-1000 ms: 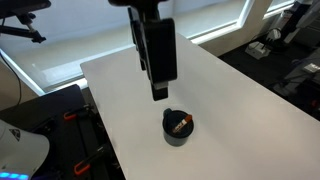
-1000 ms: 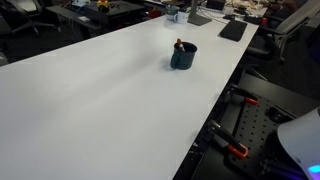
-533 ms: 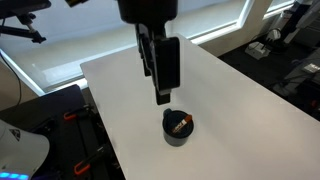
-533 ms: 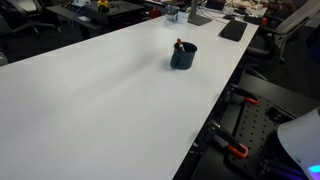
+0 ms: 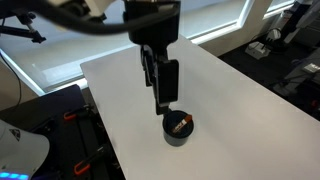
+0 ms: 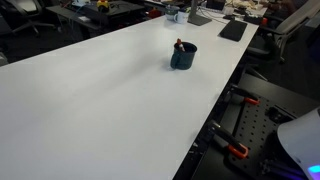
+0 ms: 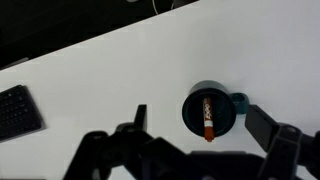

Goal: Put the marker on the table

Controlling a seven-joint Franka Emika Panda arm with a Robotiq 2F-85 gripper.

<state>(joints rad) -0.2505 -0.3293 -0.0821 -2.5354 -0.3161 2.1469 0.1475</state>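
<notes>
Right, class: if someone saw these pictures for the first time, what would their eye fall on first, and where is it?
The dark teal cup stands out against the plain white table, with the red-orange marker lying inside it. Just above the cup hangs the dark gripper, jaws open, nothing in it.

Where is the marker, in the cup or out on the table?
In the cup. The wrist view shows the red marker lying inside the dark teal cup, not on the white table.
</notes>
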